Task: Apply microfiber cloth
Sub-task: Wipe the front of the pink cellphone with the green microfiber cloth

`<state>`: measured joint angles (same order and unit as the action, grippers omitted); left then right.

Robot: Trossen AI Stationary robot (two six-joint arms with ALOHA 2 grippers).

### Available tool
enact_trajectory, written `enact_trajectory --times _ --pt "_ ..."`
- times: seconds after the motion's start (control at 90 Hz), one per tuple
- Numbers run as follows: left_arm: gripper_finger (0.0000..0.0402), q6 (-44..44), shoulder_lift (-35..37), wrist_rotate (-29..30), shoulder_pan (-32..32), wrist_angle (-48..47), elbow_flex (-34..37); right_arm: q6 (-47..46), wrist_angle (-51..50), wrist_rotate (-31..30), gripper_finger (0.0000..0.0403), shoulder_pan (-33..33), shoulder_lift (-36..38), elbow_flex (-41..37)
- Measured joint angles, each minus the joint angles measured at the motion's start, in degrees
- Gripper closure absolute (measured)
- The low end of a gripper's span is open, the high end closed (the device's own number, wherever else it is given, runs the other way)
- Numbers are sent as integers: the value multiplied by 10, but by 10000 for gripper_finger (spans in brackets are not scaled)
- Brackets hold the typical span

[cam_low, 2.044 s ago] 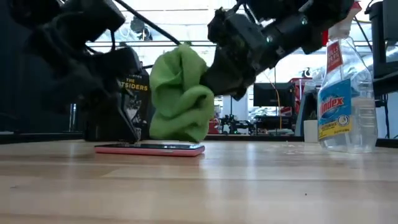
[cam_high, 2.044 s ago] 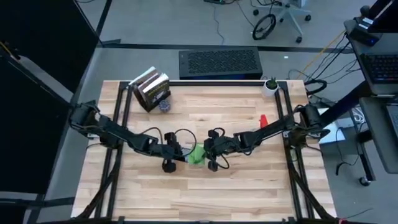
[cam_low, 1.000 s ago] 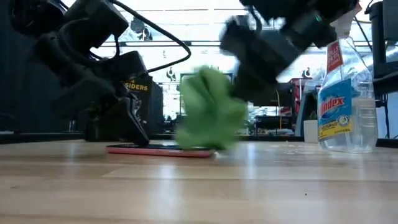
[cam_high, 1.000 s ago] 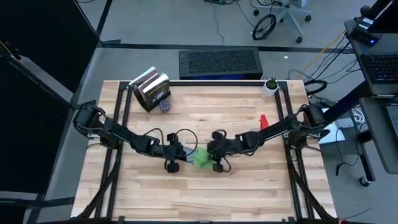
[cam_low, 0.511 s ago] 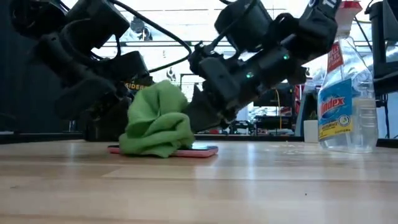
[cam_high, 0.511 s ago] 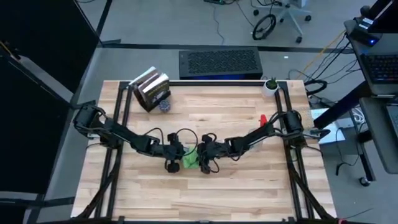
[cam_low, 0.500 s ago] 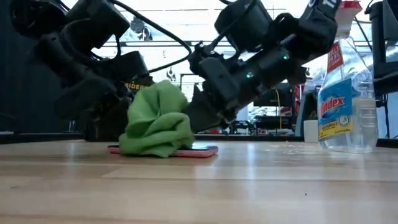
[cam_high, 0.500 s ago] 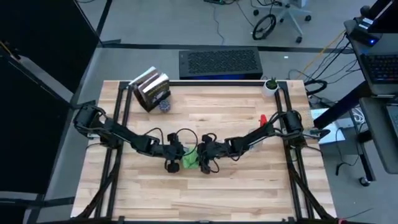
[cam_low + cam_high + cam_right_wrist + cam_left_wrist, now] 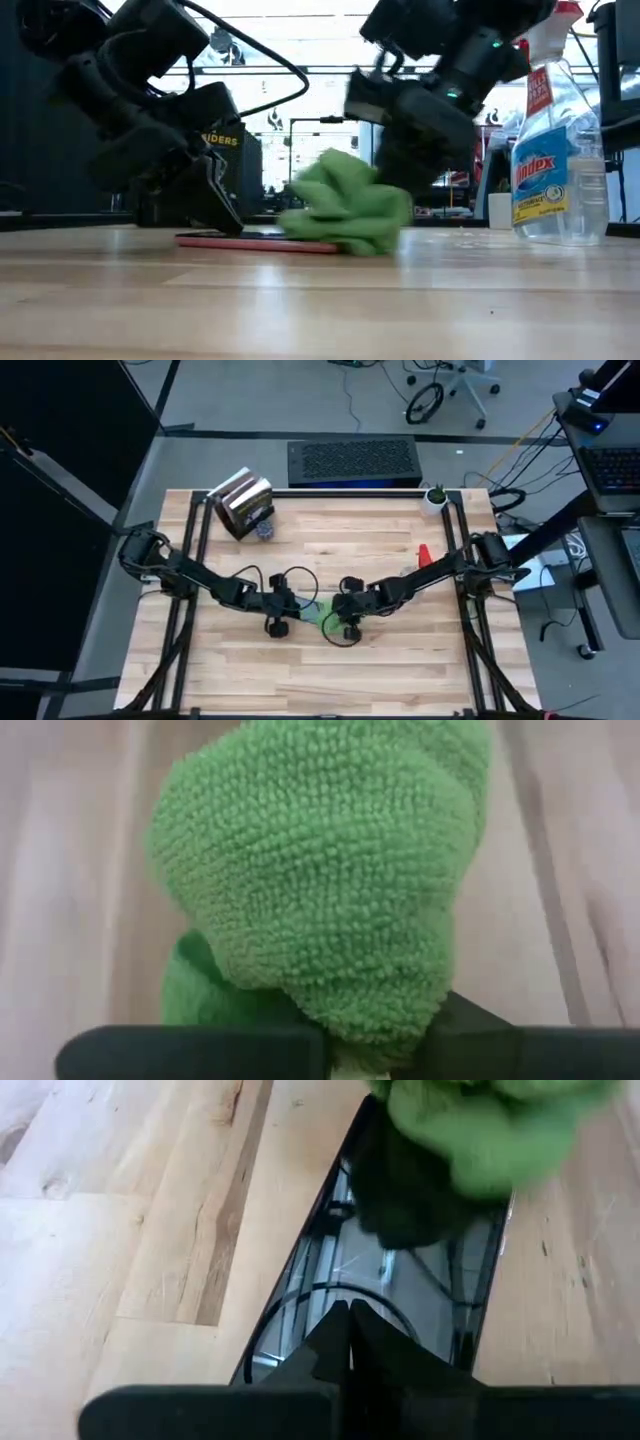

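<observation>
**Desk:** Where are you in the wipe?

**Me:** Mid-job, by my reading. My right gripper (image 9: 395, 195) is clamped on the microfiber cloth (image 9: 349, 214), which sits bunched and pressed down on one end of the phone (image 9: 240, 239). The phone lies flat on the wooden table (image 9: 400, 660), near the middle. In the left wrist view the cloth (image 9: 490, 1125) covers only the far end of the glass; the rest of the dark screen is bare and reflects the ceiling and a looping cable.

**Desk:** And your left arm?

**Me:** My left gripper (image 9: 215, 205) is down at the opposite end of the phone, fingers pinched together with no gap, the tips at or on the glass. I judge it is steadying the handset, though I cannot see whether it bears any weight.

**Desk:** So what remains?

**Me:** The cloth is on the screen, so contact is made. Whether the whole face is covered I can't say; I'd expect more strokes toward the left gripper's end, then lifting the cloth clear.

**Desk:** Anything readable?

**Me:** The spray bottle (image 9: 553, 150) off to one side reads "Windex", blue label, red trigger. Behind the left arm a book (image 9: 222, 140) shows "IDERS", the rest hidden. From above, a small stack of books (image 9: 243, 503) stands at a far corner; nothing on it is legible.
</observation>
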<state>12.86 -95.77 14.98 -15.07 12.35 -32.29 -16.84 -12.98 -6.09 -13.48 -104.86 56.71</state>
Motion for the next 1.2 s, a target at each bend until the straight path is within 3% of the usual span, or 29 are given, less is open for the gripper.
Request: enact_trajectory --times 0.1,0.3,0.5,0.678,0.833,1.044,1.2 --pt "402 2 0 0 0 2 1 3 -10 -18 371 -3 25 -4" --pt "402 3 0 0 0 3 1 54 82 -119 371 1 64 10" --pt "402 3 0 1 0 4 1 107 204 -135 371 7 -4 12" --pt "402 3 0 1 0 5 1 114 224 -129 371 2 -77 26" --pt "402 4 0 1 0 4 1 100 164 -133 371 -16 -80 35" --pt "402 13 0 1 1 2 1 83 -8 -111 371 -53 -22 31" --pt "402 13 0 2 1 3 1 61 -83 -147 371 -63 21 28"
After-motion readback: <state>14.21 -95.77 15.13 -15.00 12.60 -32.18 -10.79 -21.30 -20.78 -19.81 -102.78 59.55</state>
